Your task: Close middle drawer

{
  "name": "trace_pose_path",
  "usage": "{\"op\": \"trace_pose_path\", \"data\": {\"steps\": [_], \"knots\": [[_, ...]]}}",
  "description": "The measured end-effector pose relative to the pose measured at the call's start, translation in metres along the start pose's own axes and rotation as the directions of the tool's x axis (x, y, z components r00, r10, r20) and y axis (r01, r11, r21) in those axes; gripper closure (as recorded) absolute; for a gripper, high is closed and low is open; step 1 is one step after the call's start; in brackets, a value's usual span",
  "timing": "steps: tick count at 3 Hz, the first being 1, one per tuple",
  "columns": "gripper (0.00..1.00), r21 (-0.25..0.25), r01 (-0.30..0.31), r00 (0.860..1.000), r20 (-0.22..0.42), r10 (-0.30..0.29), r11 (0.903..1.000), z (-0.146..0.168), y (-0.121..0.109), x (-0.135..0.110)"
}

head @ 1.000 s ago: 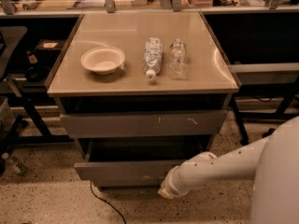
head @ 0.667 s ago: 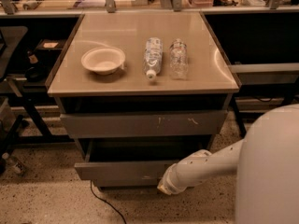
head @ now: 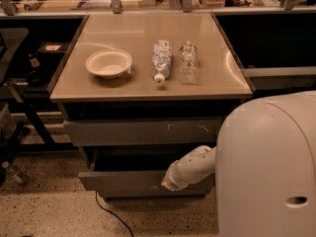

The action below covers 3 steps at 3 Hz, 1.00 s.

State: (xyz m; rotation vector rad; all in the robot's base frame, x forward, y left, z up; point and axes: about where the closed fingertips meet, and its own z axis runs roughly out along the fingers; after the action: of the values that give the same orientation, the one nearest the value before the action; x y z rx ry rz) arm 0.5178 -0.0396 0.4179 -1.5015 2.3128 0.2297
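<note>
Camera view: push-to-close step looks to be in hand. Middle drawer (head: 118,179) sits partly pulled out, low in the cabinet, under the scratched drawer front (head: 138,131). It has a plain flat grey panel with a dark tray behind. Gripper (head: 169,183), at the tip of the rounded white arm (head: 195,164), is at the panel's right part, seemingly touching; open or closed, cannot tell. Next move likely needs a straight, level push inward. Smooth tan top (head: 123,33) holds a pale round bowl (head: 108,63) and two clear plastic bottles (head: 161,59) (head: 188,62).

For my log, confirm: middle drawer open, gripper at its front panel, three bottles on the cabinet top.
Two bottles, not three, lie on the cabinet top, per the camera view. The middle drawer is open, gripper at its front panel.
</note>
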Motion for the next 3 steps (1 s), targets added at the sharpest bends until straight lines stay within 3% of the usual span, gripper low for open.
{"op": "trace_pose_path", "data": {"steps": [1,2,3], "knots": [[1.00,0.016,0.016,1.000,-0.019,-0.016,0.9997,0.0038,-0.0129,-0.0054],[0.89,0.016,0.016,1.000,-0.019,-0.016,0.9997,0.0037,-0.0127,-0.0052],[0.67,0.016,0.016,1.000,-0.019,-0.016,0.9997,0.0037,-0.0127,-0.0052]]}}
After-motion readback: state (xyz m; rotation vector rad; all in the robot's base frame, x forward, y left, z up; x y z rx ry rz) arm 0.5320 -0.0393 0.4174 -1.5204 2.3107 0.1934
